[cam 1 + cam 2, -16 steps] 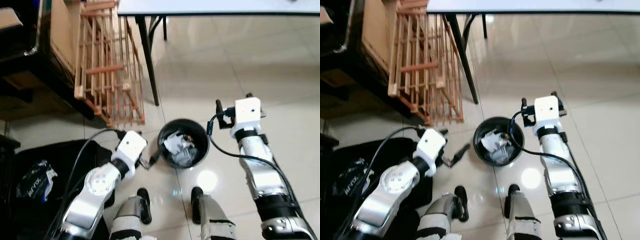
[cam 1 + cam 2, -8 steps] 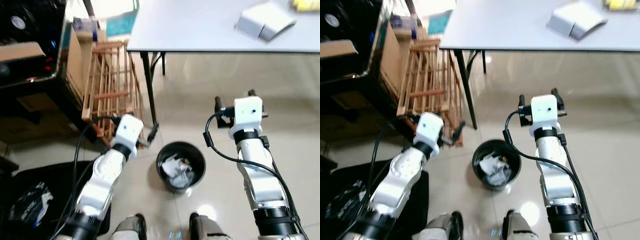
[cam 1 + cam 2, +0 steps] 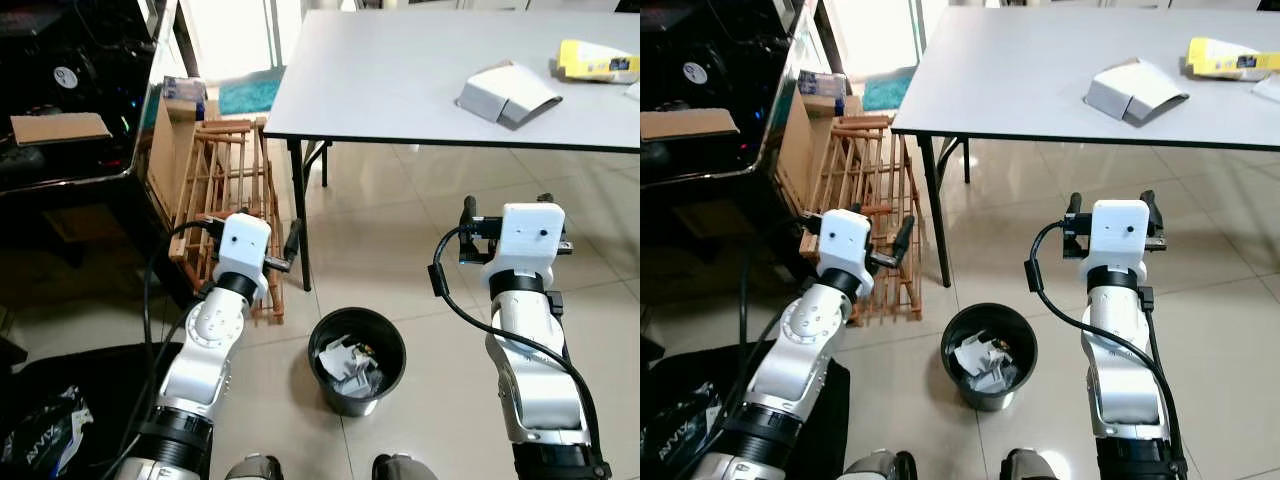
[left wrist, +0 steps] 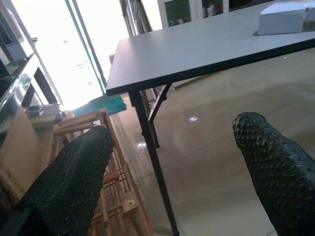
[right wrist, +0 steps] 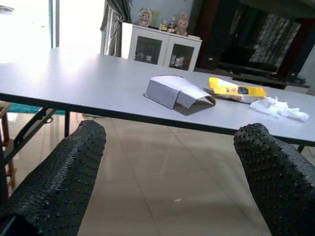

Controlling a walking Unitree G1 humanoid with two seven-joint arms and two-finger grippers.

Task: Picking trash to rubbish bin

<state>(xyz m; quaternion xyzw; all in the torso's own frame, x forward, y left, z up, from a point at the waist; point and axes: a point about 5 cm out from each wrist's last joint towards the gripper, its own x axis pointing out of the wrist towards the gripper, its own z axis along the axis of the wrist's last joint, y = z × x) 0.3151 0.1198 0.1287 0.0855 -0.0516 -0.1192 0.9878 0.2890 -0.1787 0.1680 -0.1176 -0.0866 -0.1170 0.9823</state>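
Note:
A black rubbish bin [image 3: 357, 360] stands on the tiled floor just ahead of my feet, with crumpled white paper [image 3: 350, 365] inside it. On the grey table [image 3: 400, 80] beyond lie a folded white box [image 3: 507, 93], a yellow packet [image 3: 597, 60] and a crumpled white tissue [image 5: 278, 108]. My left gripper [image 4: 172, 162] is raised to the left of the bin, in front of the wooden rack, open with nothing between its fingers. Above and right of the bin, my right gripper [image 5: 167, 162] is held open and bare, facing the table edge.
A slatted wooden rack [image 3: 225, 190] leans against a dark cabinet [image 3: 70, 120] at the left, by the table's black leg [image 3: 297, 215]. A black bag [image 3: 40, 430] lies on the floor at lower left. Open tiled floor [image 3: 400, 230] stretches under the table.
The camera has tilted up, bringing the tabletop into view. My left gripper rose from beside the bin's rim to the wooden rack. The right gripper also rose and stayed open.

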